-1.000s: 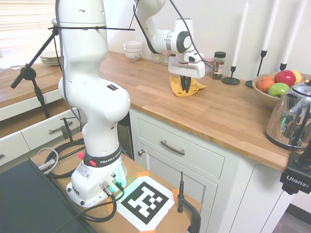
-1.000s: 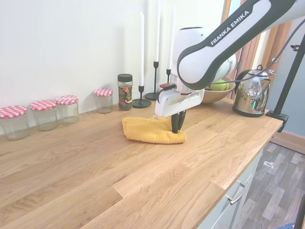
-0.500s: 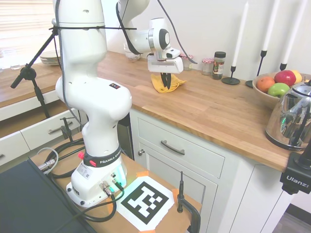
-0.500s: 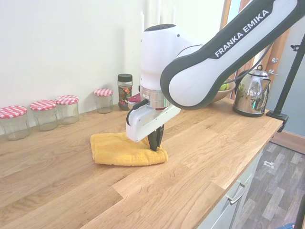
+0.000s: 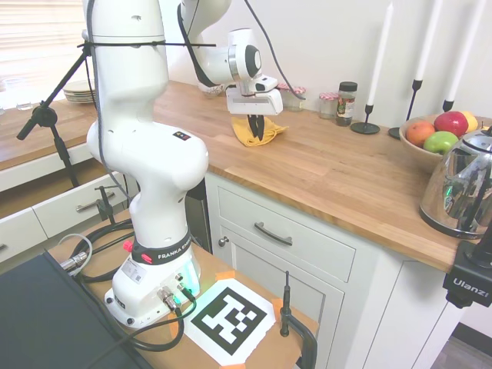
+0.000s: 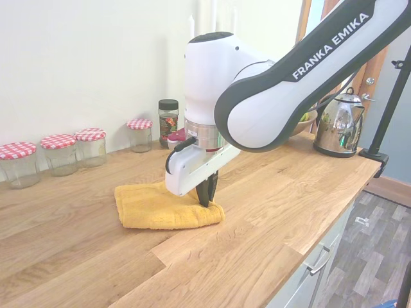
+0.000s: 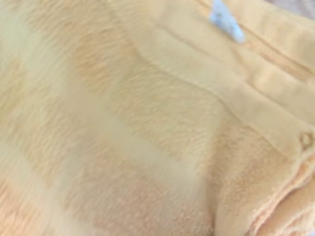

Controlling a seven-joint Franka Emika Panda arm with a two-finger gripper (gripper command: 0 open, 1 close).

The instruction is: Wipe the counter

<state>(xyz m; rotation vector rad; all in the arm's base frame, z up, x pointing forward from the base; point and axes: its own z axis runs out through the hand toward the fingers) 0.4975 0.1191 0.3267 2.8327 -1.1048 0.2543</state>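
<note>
A folded yellow cloth [image 6: 151, 208] lies flat on the long brown wooden counter [image 6: 263, 205]. My gripper [image 6: 204, 200] points straight down onto the cloth's right end, fingers together and pinching the fabric against the wood. In the first exterior view the same cloth [image 5: 244, 132] sits mid-counter [image 5: 346, 177] under the gripper [image 5: 257, 135], set back from the front edge. The wrist view is filled with blurred yellow cloth [image 7: 147, 123] and a small pale tag [image 7: 224, 19].
Several jars with red checked lids [image 6: 61, 154] and a spice jar [image 6: 169, 123] line the wall behind the cloth. Candlesticks [image 5: 367, 123], a fruit bowl [image 5: 430, 138] and a steel kettle [image 5: 461, 188] stand further along. Plates [image 5: 77, 92] sit at the far end.
The gripper has dragged the cloth along the counter, away from the candlesticks and kettle toward the jars. The last half second added only a small further shift.
</note>
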